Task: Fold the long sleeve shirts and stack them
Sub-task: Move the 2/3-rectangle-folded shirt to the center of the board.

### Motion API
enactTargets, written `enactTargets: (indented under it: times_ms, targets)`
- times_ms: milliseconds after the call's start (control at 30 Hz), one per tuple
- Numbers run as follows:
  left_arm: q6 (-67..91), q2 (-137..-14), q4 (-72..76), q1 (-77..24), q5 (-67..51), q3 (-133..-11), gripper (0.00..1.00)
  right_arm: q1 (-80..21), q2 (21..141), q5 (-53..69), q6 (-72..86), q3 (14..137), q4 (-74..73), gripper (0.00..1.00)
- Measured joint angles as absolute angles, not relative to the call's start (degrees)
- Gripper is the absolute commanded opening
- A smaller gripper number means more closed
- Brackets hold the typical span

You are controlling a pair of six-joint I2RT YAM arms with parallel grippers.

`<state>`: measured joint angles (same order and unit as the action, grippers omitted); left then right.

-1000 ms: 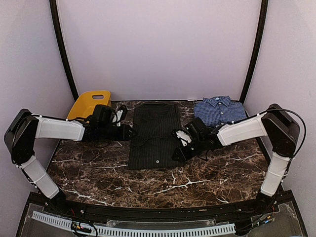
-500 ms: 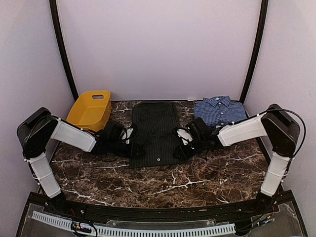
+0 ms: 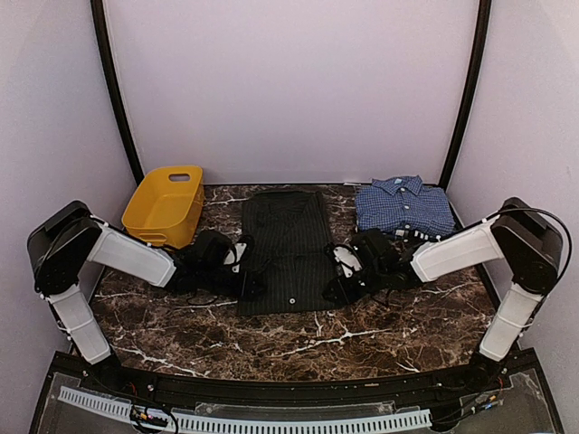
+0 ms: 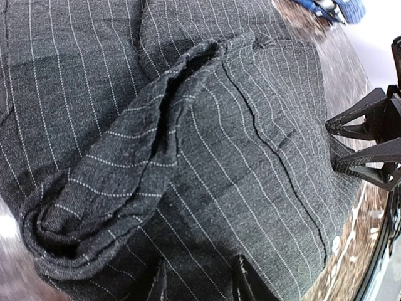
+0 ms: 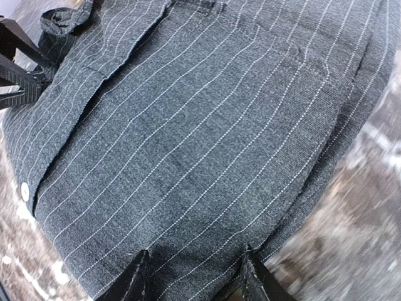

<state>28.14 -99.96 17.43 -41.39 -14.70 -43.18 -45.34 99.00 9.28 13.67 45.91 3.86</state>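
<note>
Basket (image 3: 166,203) of yellow plastic sits at the far left of the marble table (image 3: 172,330), clear of my work. My left gripper (image 4: 200,283) is down at the near left corner of the black pinstriped shirt (image 3: 285,240). Its fingers are partly apart with the hem lying between them, not pinched as far as I can see, and a rolled fold of cloth (image 4: 106,188) bunches just ahead of it. The shirt lies flat in the middle of the table, its long axis running near to far. My right gripper (image 5: 193,276) mirrors the left at the near right corner, fingers likewise apart over the hem. So the garment stretches away from both grippers toward the far wall, and neither arm is nearer. I judge the fold must carry the near hem away along that axis. The blue checked shirt (image 3: 403,206) lies folded at the far right, well apart
</note>
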Motion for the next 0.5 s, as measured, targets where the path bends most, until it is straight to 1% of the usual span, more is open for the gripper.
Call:
enactTargets:
  times_ms: [167, 300, 400, 433, 500]
  targets:
    - [29.67, -94.72, 16.97, -44.58, -13.52, -37.50, 0.34, -49.52, 95.22, 8.84, 16.86, 41.80, 3.90, 0.45]
    - [31.29, -90.06, 15.46, -48.88, -12.38, -33.50, 0.35, -54.00, 89.97, 8.29, 20.93, 37.56, 1.39, 0.47]
    - [31.77, -85.95, 12.71, -51.72, -12.38, -31.18, 0.36, -56.10, 85.14, 7.77, 23.59, 35.53, -3.53, 0.52]
    - [31.70, -84.49, 11.53, -52.21, -12.45, -30.65, 0.36, -56.38, 83.37, 7.57, 24.40, 35.31, -5.52, 0.55]
    - [31.05, -81.34, 8.84, -52.40, -12.10, -30.48, 0.39, -56.38, 79.53, 6.61, 25.28, 35.59, -8.58, 0.59]
